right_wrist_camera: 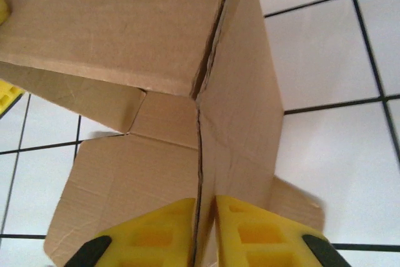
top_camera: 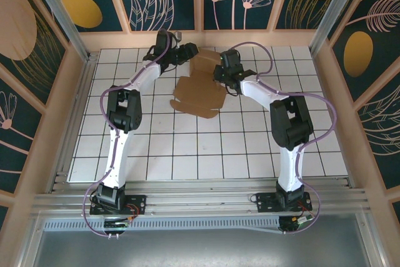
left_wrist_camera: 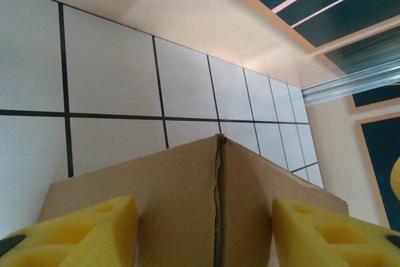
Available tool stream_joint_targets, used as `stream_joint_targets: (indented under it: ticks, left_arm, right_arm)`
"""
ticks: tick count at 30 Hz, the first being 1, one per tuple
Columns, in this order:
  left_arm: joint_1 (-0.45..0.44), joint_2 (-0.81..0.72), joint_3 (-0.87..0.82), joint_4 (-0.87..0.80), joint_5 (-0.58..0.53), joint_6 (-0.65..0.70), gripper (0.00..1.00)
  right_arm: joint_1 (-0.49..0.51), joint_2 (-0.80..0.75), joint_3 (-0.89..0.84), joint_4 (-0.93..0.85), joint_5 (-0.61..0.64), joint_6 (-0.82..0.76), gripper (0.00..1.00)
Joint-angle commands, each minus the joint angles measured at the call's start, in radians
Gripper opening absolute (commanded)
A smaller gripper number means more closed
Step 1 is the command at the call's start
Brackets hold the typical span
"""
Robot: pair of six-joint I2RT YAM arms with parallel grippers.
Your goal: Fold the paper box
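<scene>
Partly folded paper box (top_camera: 199,92) toward the far middle of the tiled counter (top_camera: 250,148), flat flaps spread out on the near side, walls standing on the far side. Left gripper (left_wrist_camera: 205,207) at the far left corner of it, spread wide, one yellow finger on each side of an upright corner formed by two walls joined along a ragged seam; contact with the cardboard impossible to tell. Right gripper (right_wrist_camera: 205,201) at the right side, nearly closed, pinching the thin edge of a standing wall, with a creased tab and a flat panel lying beyond. Judged step: raising and squaring the walls, roughly midway through the fold. Next move, as a guess: press the loose corner together, tuck the tab inside, hold both walls upright without crushing the cardboard, then bring the near flaps up.
</scene>
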Motion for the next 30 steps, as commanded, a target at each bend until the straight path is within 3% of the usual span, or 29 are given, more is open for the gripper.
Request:
stream_joint_targets:
  ticks: [1, 7, 12, 20, 24, 30]
  left_arm:
    - [-0.006, -0.023, -0.03, -0.014, 0.059, -0.05, 0.56]
    - [-0.007, -0.06, -0.061, 0.008, 0.054, -0.058, 0.56]
    - [-0.007, -0.062, -0.07, 0.006, 0.049, -0.055, 0.57]
    - [-0.007, -0.065, -0.075, -0.013, 0.015, -0.032, 0.58]
    - [-0.005, -0.058, -0.063, -0.028, -0.008, -0.019, 0.58]
    - [-0.003, -0.06, -0.058, -0.035, -0.013, -0.016, 0.58]
  right_arm:
    - [0.016, 0.055, 0.022, -0.051, -0.07, 0.06, 0.18]
    - [0.007, 0.05, 0.004, 0.08, -0.115, 0.134, 0.24]
    - [-0.009, 0.057, -0.037, 0.194, -0.17, 0.142, 0.36]
    - [-0.054, -0.108, -0.208, 0.293, -0.358, -0.033, 0.51]
    - [-0.059, -0.184, -0.246, 0.237, -0.496, -0.151, 0.52]
    - [-0.076, -0.297, -0.31, 0.177, -0.524, -0.238, 0.52]
